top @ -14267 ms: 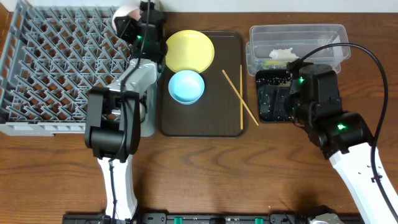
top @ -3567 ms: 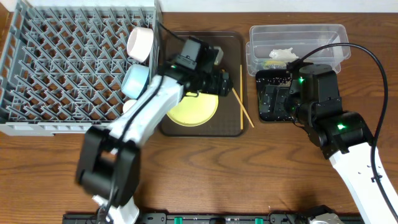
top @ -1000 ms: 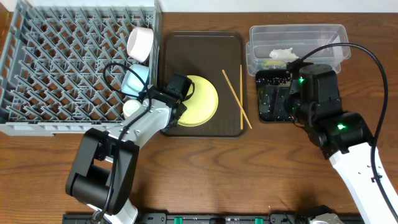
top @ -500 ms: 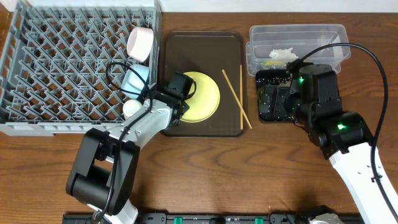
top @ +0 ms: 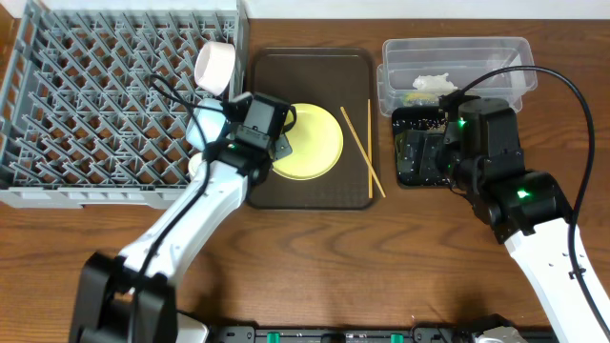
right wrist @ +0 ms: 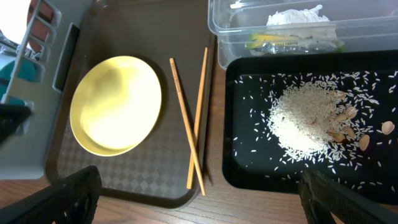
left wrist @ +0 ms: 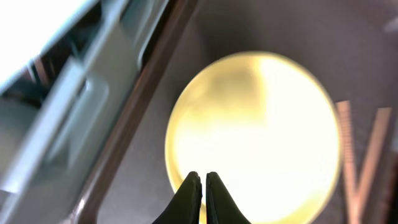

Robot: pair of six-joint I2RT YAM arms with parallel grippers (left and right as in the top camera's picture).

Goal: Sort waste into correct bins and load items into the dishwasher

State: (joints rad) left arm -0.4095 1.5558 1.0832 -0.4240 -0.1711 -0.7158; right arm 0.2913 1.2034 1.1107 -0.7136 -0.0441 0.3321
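Observation:
My left gripper (top: 282,145) (left wrist: 203,178) is shut above the left edge of the round yellow plate (top: 316,143) (left wrist: 261,118) (right wrist: 117,104), over the brown serving tray. Two chopsticks (top: 362,152) (right wrist: 194,124) lie crossed on the tray's right side. In the grey dishwasher rack (top: 95,95) sit a white cup (top: 215,65), a light blue bowl (top: 202,129) and a small white bowl (top: 198,164). My right gripper (right wrist: 208,202) hangs open over the black tray (right wrist: 249,163), which holds rice and tan crumbs (right wrist: 308,124). The clear tub (top: 457,52) holds crumpled paper (right wrist: 295,15) and a greenish scrap (right wrist: 273,40).
The dark brown serving tray (top: 310,193) (right wrist: 124,180) lies between the rack and the two bins. The rack's right wall (left wrist: 68,112) stands close to the left of my left gripper. Bare wooden table runs along the front.
My left gripper closed fully. The left arm came down and swung, and the plate shifted slightly toward the back right of the tray. The right arm stayed put.

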